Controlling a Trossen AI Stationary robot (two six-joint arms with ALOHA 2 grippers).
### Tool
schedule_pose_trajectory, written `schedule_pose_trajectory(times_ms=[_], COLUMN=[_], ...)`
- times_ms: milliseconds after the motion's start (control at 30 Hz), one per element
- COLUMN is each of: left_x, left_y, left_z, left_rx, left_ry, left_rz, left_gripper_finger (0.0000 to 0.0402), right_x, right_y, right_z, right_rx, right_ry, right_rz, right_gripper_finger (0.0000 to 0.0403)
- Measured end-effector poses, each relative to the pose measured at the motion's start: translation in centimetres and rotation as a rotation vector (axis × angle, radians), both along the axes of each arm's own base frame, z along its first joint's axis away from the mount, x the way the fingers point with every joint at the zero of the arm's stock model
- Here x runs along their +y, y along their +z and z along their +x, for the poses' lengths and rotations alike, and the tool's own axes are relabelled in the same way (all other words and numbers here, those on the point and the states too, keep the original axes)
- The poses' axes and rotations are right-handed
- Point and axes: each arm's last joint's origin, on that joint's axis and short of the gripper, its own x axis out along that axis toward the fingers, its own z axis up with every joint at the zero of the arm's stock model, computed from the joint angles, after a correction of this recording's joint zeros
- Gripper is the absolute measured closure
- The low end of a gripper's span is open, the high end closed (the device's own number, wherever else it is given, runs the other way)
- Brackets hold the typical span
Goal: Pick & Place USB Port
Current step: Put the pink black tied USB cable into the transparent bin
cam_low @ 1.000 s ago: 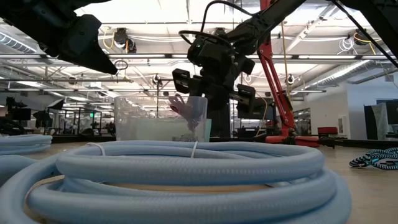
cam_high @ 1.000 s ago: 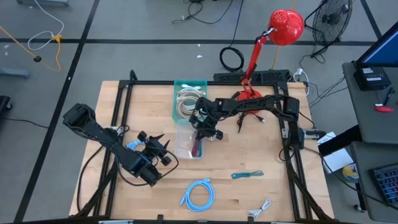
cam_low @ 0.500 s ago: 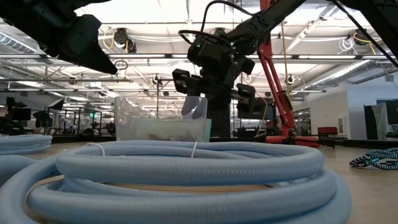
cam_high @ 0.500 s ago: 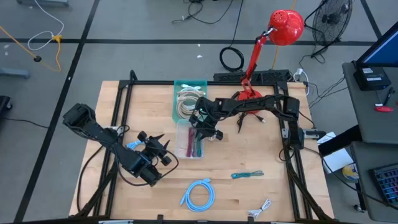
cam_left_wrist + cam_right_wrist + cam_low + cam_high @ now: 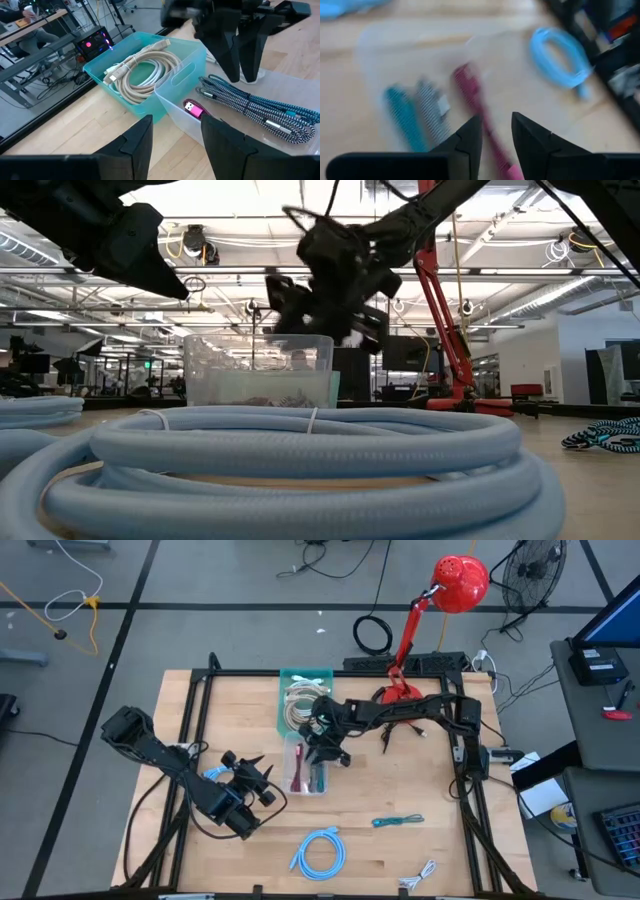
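Note:
A clear bin (image 5: 287,768) sits mid-table; a pink USB cable (image 5: 298,770) and teal braided cables (image 5: 250,107) lie on its floor. The pink plug (image 5: 192,107) points at the bin's far wall. My right gripper (image 5: 325,745) hovers open just above the bin's far end, fingers pointing down (image 5: 240,75), with nothing between them (image 5: 497,145). In its wrist view the pink cable (image 5: 470,92) lies below. My left gripper (image 5: 262,780) waits open to the bin's left, off the table (image 5: 175,145).
A teal bin (image 5: 322,675) holding a beige cable coil (image 5: 142,70) stands against the clear bin's far end. A light blue coil (image 5: 320,852), a small teal cable (image 5: 398,822) and a white cable (image 5: 420,875) lie near the table's near edge. A red lamp base (image 5: 400,695) stands at the far edge.
The pink cable, hanging from my right gripper into the clear bin a second ago, has dropped and now lies flat on the bin's floor. My right gripper has since risen a little, tipped, and shifted slightly toward the teal bin.

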Motion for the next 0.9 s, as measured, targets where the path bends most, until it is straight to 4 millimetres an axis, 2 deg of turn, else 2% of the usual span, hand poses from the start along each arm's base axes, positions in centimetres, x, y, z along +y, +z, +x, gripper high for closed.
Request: schedule_pose_trajectory(times_ms=[167, 333, 533, 767, 900], left_x=[0.0, 0.0, -0.1, -0.1, 0.4], left_y=[0.0, 0.0, 0.0, 0.0, 0.0], left_z=[0.0, 0.0, -0.1, 0.0, 0.2], left_rx=[0.000, 0.000, 0.000, -0.001, 0.009], left_ry=[0.000, -0.001, -0.006, -0.003, 0.013], left_rz=[-0.001, -0.001, -0.001, 0.002, 0.008], left_gripper_finger=[0.0229, 0.0229, 0.0229, 0.0229, 0.0229], right_x=[1.3, 1.7, 1.4, 2.5, 2.6], right_y=[0.9, 1.1, 0.9, 0.8, 0.2], right_z=[1.1, 1.5, 1.3, 1.4, 1.1], right_rx=[-0.095, -0.119, -0.085, -0.077, 0.012], right_ry=[-0.042, -0.104, -0.123, -0.103, -0.168], right_rz=[0.001, -0.079, -0.060, -0.062, -0.116], right_gripper_finger=[0.0326, 0.0393, 0.0402, 0.0402, 0.0403])
